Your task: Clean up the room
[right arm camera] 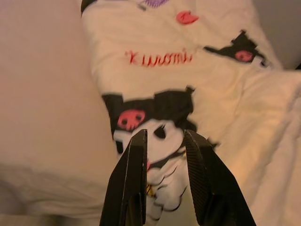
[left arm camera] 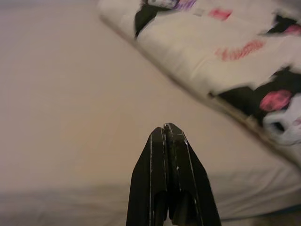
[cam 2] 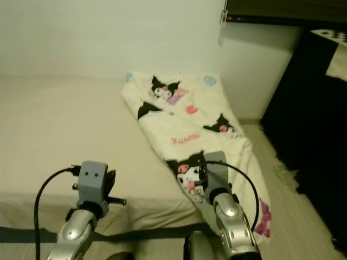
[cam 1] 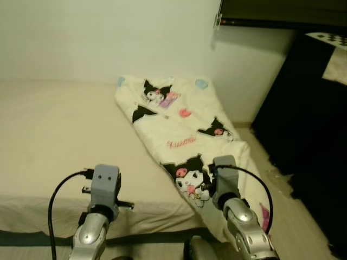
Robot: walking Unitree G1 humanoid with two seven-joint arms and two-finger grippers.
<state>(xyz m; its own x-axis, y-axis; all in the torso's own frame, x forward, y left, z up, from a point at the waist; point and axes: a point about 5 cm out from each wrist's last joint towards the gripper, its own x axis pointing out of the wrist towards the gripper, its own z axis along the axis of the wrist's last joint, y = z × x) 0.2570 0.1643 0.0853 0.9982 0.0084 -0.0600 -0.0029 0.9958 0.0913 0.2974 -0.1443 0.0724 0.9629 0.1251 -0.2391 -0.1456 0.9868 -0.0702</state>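
My right gripper [right arm camera: 164,141] narrowly parted above the cartoon blanket [cam 1: 181,127] at the bed [cam 1: 59,141]'s near right, seemingly not touching, my left gripper [left arm camera: 164,132] pressed closed, empty, over bare sheet

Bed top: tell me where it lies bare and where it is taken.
The beige mattress lies bare from the white wall to its near edge. The cream cartoon-print blanket crowds the right side, spilling over the edge.

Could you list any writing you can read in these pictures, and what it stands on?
"Kuromi": red script on the cream cartoon-print blanket lying on the bed.
Small print on the blanket's purple patch: too blurred to read.
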